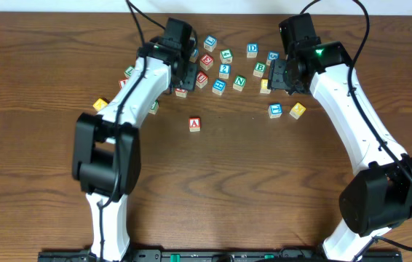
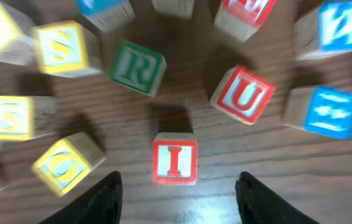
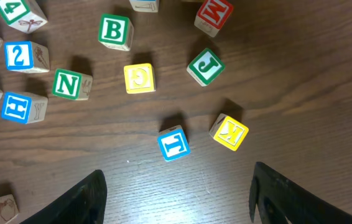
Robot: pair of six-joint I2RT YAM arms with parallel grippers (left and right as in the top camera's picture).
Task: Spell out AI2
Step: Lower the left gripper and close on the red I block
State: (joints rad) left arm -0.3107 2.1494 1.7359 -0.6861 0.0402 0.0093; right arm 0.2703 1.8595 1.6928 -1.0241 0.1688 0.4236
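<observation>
Red-faced I cube (image 2: 174,160) rests on grained wooden table (image 2: 232,158).

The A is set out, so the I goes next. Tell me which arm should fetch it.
Left. The left gripper is open with the red I block centred just ahead of its fingers. The right gripper, also open, faces other letters; no red I shows there.

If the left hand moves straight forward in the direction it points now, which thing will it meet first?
Most likely the red I block: it lies centred just ahead of the open left hand, with nothing between them. Depth is unclear.
</observation>
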